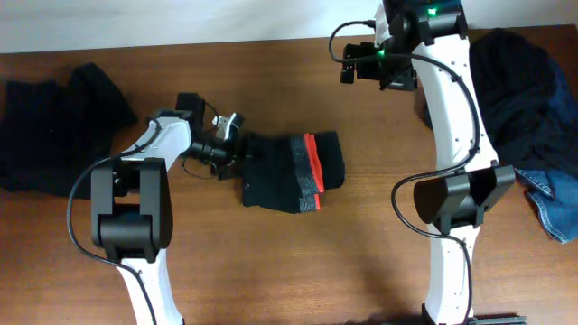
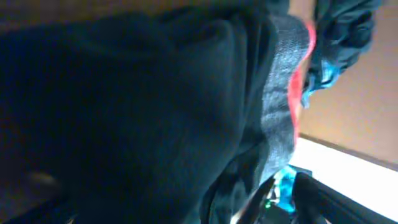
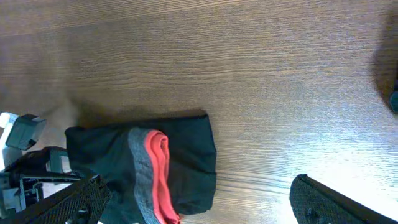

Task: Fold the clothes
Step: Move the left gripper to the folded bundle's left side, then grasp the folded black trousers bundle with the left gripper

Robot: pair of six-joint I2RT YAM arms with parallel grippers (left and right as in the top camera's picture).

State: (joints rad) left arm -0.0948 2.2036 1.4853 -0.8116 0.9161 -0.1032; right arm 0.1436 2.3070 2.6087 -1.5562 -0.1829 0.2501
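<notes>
Centrally on wood-grain table [image 1: 271, 271], banded garment [image 1: 289, 171]; left pincer [image 1: 237, 146] open at its edge, right pincer [image 3: 199, 186] open, apart.

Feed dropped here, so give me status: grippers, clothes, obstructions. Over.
Left gripper open at banded garment edge. Right gripper open, empty, far side. Garment folded, centre. Left pile, right pile clear of it.
</notes>
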